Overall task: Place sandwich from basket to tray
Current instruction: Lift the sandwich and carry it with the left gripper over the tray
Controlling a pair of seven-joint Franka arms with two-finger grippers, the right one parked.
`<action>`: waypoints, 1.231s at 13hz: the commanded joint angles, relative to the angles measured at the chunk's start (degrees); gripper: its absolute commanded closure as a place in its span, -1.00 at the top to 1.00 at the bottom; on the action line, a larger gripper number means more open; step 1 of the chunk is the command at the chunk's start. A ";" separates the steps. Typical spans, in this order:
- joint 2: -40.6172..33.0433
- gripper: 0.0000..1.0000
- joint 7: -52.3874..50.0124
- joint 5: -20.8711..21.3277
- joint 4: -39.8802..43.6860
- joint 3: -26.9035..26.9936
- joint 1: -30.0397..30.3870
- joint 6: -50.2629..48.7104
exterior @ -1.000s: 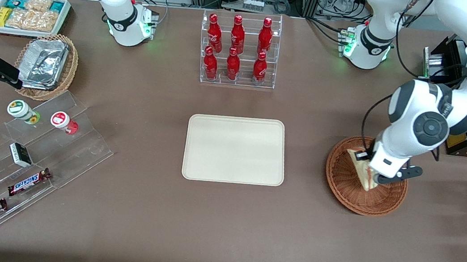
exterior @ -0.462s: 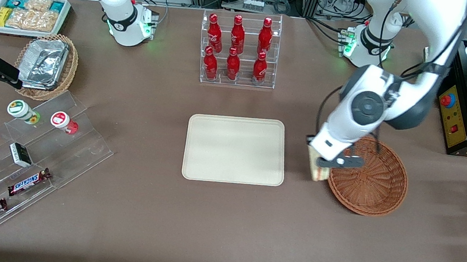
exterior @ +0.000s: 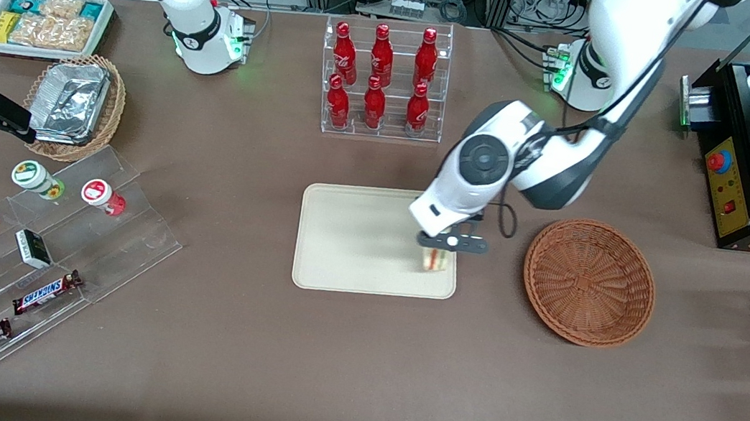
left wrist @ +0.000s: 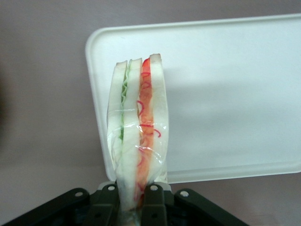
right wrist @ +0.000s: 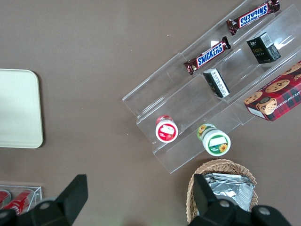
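- The gripper (exterior: 439, 246) hangs over the tray (exterior: 350, 236), above the edge that lies nearest the basket (exterior: 589, 282).
- Its fingers (left wrist: 151, 203) are closed on the sandwich (exterior: 436, 260), pinching the wedge at one end; the wrist view shows the bread pressed between the two pads.
- In that wrist view the sandwich (left wrist: 138, 136) stands on edge in clear wrap, pale bread slices outside, green filling in one layer and red in the other.
- The sandwich is held above the tray (left wrist: 225, 94), over the tray's rim area; whether it touches the tray surface cannot be told.
- The basket sits on the table (exterior: 326, 363) beside the tray, toward the working arm's end, with nothing in it.
- A clear rack of red bottles (exterior: 382, 81) stands farther from the front camera than the tray.
- Toward the parked arm's end of the table lie a tan wicker basket with foil trays (exterior: 74, 104), a white bin of snack packets (exterior: 46, 22) and clear steps with candy bars (exterior: 42, 290).
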 commanded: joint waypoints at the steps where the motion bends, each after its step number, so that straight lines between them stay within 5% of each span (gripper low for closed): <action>1: 6.08 -1.00 -3.59 0.74 6.78 0.37 -3.52 0.54; 4: 9.69 -1.00 -7.10 1.09 9.60 0.64 -6.78 3.44; 7: 12.16 -1.00 -12.73 7.49 10.31 0.46 -7.75 4.41; 16: 15.15 -1.00 -16.86 9.43 12.51 0.64 -10.74 6.34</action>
